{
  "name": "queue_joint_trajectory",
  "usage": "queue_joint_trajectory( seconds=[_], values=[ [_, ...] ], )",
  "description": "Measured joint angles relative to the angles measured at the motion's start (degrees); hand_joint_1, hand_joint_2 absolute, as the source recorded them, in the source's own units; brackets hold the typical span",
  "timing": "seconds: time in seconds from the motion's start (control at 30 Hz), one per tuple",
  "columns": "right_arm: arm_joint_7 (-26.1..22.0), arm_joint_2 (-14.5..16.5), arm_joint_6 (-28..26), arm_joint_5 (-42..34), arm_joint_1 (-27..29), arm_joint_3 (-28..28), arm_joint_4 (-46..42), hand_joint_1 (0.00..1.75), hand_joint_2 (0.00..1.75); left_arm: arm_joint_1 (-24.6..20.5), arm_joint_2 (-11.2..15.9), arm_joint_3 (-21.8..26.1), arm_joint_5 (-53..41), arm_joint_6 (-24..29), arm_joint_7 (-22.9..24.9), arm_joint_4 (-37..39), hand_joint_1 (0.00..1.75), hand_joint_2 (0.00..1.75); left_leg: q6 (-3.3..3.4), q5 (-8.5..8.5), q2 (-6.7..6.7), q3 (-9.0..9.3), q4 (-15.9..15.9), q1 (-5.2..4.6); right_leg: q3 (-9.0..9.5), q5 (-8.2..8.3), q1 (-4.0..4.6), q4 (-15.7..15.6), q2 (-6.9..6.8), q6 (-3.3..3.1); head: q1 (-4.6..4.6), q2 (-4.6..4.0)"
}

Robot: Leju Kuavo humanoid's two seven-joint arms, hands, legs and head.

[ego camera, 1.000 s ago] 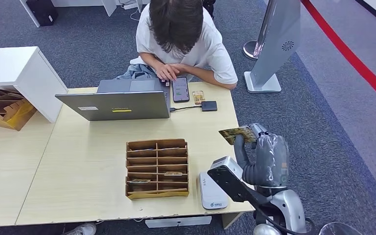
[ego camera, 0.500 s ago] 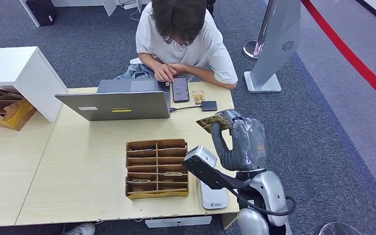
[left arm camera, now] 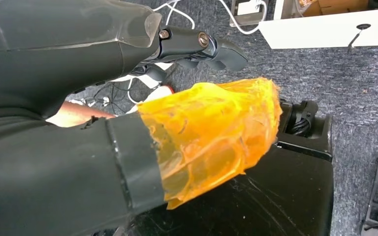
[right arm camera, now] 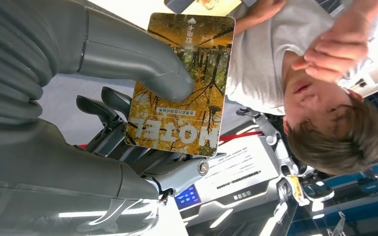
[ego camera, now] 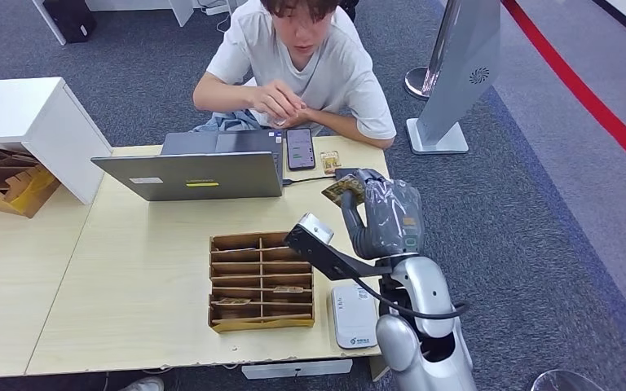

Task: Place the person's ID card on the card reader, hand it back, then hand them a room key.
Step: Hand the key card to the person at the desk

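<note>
The right hand (ego camera: pixel 383 218) is raised over the far right part of the table (ego camera: pixel 138 277) and holds a room key card (ego camera: pixel 342 191) between the thumb and the other fingers. In the right wrist view the thumb (right arm camera: pixel 142 66) presses on the printed face of the card (right arm camera: pixel 182 81), which shows the word HOTEL. The card points toward the person (ego camera: pixel 301 57) sitting at the far side of the table. One of the person's hands (ego camera: pixel 281 104) is raised and the other rests at the table edge, both apart from the card. The white card reader (ego camera: pixel 353 315) lies at the near edge, just right of the wooden box with compartments (ego camera: pixel 261 281). A laptop (ego camera: pixel 191 171) and a phone (ego camera: pixel 300 148) lie in front of the person. The left hand (left arm camera: pixel 128 147) is seen from its wrist; its thumb wears an orange cover, and how its fingers lie cannot be told.
</note>
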Motion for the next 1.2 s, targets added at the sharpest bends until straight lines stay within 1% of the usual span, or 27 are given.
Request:
queue_joint_trajectory(
  seconds=[0.27, 0.53, 0.57, 0.67, 0.7, 0.83, 1.07, 1.2],
  values=[
    [1.3, 0.02, -0.48, 1.8, -1.09, -1.21, 1.31, 1.75, 1.75, -0.16, 0.03, -0.01, -0.32, -0.22, 0.4, -0.5, 0.0, 0.0, 0.0, 0.0, 0.0, 0.0, 0.0, 0.0, 0.0, 0.0, 0.0, 0.0, 0.0, 0.0, 0.0, 0.0],
    [1.07, 0.07, -0.81, 1.63, -1.59, -1.97, 1.66, 1.75, 1.75, -0.33, 0.03, 0.01, -0.22, -0.21, 0.42, -0.62, 0.0, 0.0, 0.0, 0.0, 0.0, 0.0, 0.0, 0.0, 0.0, 0.0, 0.0, 0.0, 0.0, 0.0, 0.0, 0.0],
    [0.92, 0.11, -0.84, 1.38, -1.63, -1.99, 1.72, 1.45, 1.75, -0.35, 0.03, 0.01, -0.18, -0.2, 0.42, -0.62, 0.0, 0.0, 0.0, 0.0, -0.01, 0.0, 0.0, 0.0, 0.0, 0.0, 0.0, 0.0, -0.01, 0.0, 0.0, 0.0],
    [0.43, 0.33, -0.89, 0.56, -1.74, -2.04, 1.83, 0.14, 1.75, -0.37, 0.03, 0.01, -0.07, -0.14, 0.42, -0.62, 0.0, 0.0, 0.0, 0.0, -0.02, -0.01, 0.0, 0.0, 0.0, 0.0, 0.0, 0.0, -0.01, 0.0, 0.0, 0.0],
    [0.25, 0.39, -0.9, 0.34, -1.75, -2.07, 1.84, 0.0, 1.75, -0.37, 0.03, 0.01, -0.04, -0.11, 0.42, -0.62, 0.0, 0.0, 0.0, 0.0, -0.01, -0.01, 0.0, 0.0, 0.0, 0.0, 0.0, 0.0, -0.01, 0.0, 0.0, 0.0],
    [-0.29, 0.45, -0.95, -0.25, -1.7, -2.09, 1.77, 0.0, 0.0, -0.37, 0.06, 0.0, 0.04, -0.08, 0.42, -0.62, 0.0, 0.0, 0.0, 0.0, -0.01, -0.01, 0.0, 0.0, 0.0, 0.0, 0.0, 0.0, 0.0, 0.0, 0.0, 0.0],
    [-2.49, 0.46, -1.79, -3.05, -0.57, -1.57, -0.11, 0.0, 0.0, -0.37, 0.1, 0.0, 0.15, -0.05, 0.51, -0.62, 0.0, 0.0, 0.0, 0.0, -0.01, -0.01, 0.0, 0.0, -0.01, 0.0, 0.0, 0.0, 0.0, 0.0, 0.0, 0.0],
    [-4.28, 0.45, -2.39, -7.08, 1.14, -0.84, -2.53, 0.0, 0.0, -0.35, 0.23, 0.0, 0.51, -0.03, 0.91, -0.62, 0.0, 0.0, 0.0, 0.0, -0.01, -0.01, 0.0, 0.0, -0.01, 0.0, 0.0, 0.0, 0.0, 0.0, -0.01, 0.0]
  ],
)
